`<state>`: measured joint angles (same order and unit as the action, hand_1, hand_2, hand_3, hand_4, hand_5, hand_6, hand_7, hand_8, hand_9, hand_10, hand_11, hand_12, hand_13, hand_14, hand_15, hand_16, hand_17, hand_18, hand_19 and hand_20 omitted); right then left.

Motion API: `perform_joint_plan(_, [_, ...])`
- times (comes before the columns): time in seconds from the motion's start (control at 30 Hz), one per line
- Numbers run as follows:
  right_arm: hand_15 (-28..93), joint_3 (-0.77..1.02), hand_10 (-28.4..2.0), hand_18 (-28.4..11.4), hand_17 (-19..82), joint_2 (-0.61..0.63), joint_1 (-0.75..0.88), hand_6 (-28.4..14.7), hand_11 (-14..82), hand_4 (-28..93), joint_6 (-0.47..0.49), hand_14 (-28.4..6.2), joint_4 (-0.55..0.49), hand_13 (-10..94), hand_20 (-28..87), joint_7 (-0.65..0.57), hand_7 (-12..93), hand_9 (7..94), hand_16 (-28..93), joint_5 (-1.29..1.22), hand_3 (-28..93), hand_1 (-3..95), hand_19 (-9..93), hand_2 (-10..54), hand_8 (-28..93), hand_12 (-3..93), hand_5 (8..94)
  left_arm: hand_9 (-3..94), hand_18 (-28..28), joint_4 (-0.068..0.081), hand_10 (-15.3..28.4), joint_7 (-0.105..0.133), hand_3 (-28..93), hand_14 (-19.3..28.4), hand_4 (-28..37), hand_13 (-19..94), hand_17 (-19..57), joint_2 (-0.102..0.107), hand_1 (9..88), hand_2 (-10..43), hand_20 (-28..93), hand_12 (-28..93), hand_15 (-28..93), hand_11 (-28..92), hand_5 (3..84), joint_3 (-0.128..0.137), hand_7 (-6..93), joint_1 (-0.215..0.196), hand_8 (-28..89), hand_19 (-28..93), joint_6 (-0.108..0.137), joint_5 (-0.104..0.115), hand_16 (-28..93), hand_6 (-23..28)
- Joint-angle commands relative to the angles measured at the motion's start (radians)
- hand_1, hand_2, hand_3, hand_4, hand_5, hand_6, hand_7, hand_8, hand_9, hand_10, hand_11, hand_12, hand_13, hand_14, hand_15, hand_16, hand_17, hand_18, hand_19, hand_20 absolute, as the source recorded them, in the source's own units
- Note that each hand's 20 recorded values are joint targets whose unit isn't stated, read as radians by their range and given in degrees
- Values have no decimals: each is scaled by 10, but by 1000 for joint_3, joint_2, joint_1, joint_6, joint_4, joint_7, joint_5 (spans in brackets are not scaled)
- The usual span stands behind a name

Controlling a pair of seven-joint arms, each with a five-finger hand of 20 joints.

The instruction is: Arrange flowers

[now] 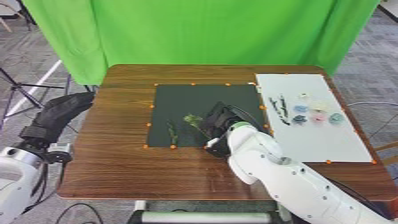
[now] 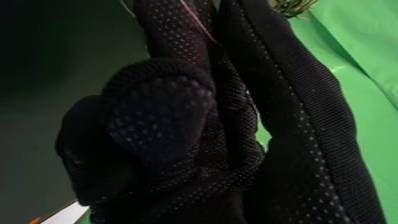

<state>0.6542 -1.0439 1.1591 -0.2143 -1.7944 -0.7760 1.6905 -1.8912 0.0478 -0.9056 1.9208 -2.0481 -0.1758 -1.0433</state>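
Holds the right hand (image 1: 222, 120) over the dark mat (image 1: 182, 95), with fingers (image 2: 289, 95) straight and close together and the thumb (image 2: 160, 115) bent across in front of them. Runs a fine strand (image 2: 201, 25) over those fingers. Cannot tell about any grip on the green sprig (image 1: 193, 120), just to the left of the fingers on the mat. Has the leafy stem (image 1: 173, 134) farther left of them. Carries the left hand (image 1: 64, 112) beyond the left edge of the table (image 1: 107, 165), fingers relaxed and fairly straight. Spreads the white board (image 1: 329, 145) to the right of the right fingers, with the dark branches (image 1: 283, 112) on its left side and the flower heads (image 1: 319, 119) to the right of those. Backs everything beyond the fingertips with the green curtain (image 1: 213, 30), over a grey floor (image 1: 364, 55). Leaves room between the right fingers and the far table edge, but less between those fingers and the nearby board.
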Motion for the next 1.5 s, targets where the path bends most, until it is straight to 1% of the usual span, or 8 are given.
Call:
perform_joint_plan(0.03, [513, -8, -133, -96, 675, 5, -2, -65, 205, 18, 2, -18, -1, 937, 380, 6, 161, 910, 262, 28, 431, 560, 911, -95, 190, 203, 782, 325, 111, -7, 135, -7, 563, 160, -186, 258, 4, 1, 287, -95, 125, 140, 84, 110, 385, 3, 104, -6, -44, 46, -12, 2, 38, 65])
perform_joint_plan(0.5, [497, -3, -142, -92, 672, 12, -1, -66, 197, -20, 7, -19, -15, 937, 396, 17, 167, 892, 274, 2, 531, 471, 898, -95, 116, 200, 752, 325, 111, -5, 136, -9, 562, 161, -184, 258, 4, 2, 288, -95, 126, 140, 84, 110, 384, 0, 105, -2, -44, 46, -15, -2, 38, 64])
perform_joint_plan(0.6, [495, 13, -142, -92, 673, 9, 6, -67, 197, -28, 2, -19, -18, 937, 396, 21, 171, 892, 274, -10, 537, 467, 897, -95, 102, 200, 752, 325, 111, -8, 136, -8, 562, 161, -185, 258, 4, 1, 289, -95, 126, 139, 85, 109, 384, 2, 104, -6, -44, 46, -13, -1, 38, 65])
perform_joint_plan(0.9, [491, 109, -144, -92, 673, 22, 49, -67, 198, -29, -40, -21, -54, 937, 397, 38, 176, 893, 277, -39, 541, 456, 896, -95, 70, 201, 751, 324, 111, -3, 136, -8, 561, 161, -185, 258, 4, 4, 290, -95, 125, 140, 84, 110, 384, -5, 106, 4, -44, 46, -16, 0, 37, 64])
perform_joint_plan(1.07, [493, 130, -143, -94, 673, 53, 77, -66, 200, -30, -14, -22, -65, 937, 397, 23, 191, 897, 275, -46, 560, 435, 897, -95, 24, 202, 757, 325, 111, -6, 136, -10, 559, 161, -184, 258, 3, 2, 291, -95, 126, 140, 85, 110, 384, 6, 106, -6, -44, 46, -16, -1, 37, 64])
perform_joint_plan(1.27, [495, 97, -142, -94, 676, 74, 102, -66, 200, -27, 7, -25, -79, 937, 393, 12, 192, 901, 272, -53, 561, 431, 895, -95, 24, 200, 766, 324, 111, -8, 136, -13, 558, 161, -183, 258, 3, 5, 291, -95, 126, 140, 84, 109, 383, 10, 106, -7, -45, 47, -18, 1, 37, 64])
perform_joint_plan(1.33, [497, 90, -141, -94, 677, 76, 109, -65, 200, -28, 19, -25, -86, 937, 389, 9, 198, 903, 268, -56, 571, 420, 896, -95, -28, 199, 770, 324, 112, -8, 136, -14, 559, 161, -182, 258, 3, 6, 291, -95, 125, 140, 84, 110, 383, 11, 106, -6, -45, 47, -17, 0, 37, 64])
perform_joint_plan(1.5, [501, 83, -143, -96, 678, 82, 133, -65, 201, -24, 24, -27, -104, 937, 388, 3, 203, 910, 264, -61, 566, 416, 895, -95, -50, 199, 780, 324, 111, -11, 136, -17, 560, 161, -184, 258, 3, 7, 290, -95, 125, 140, 84, 110, 383, 17, 105, -11, -44, 47, -20, 0, 38, 64])
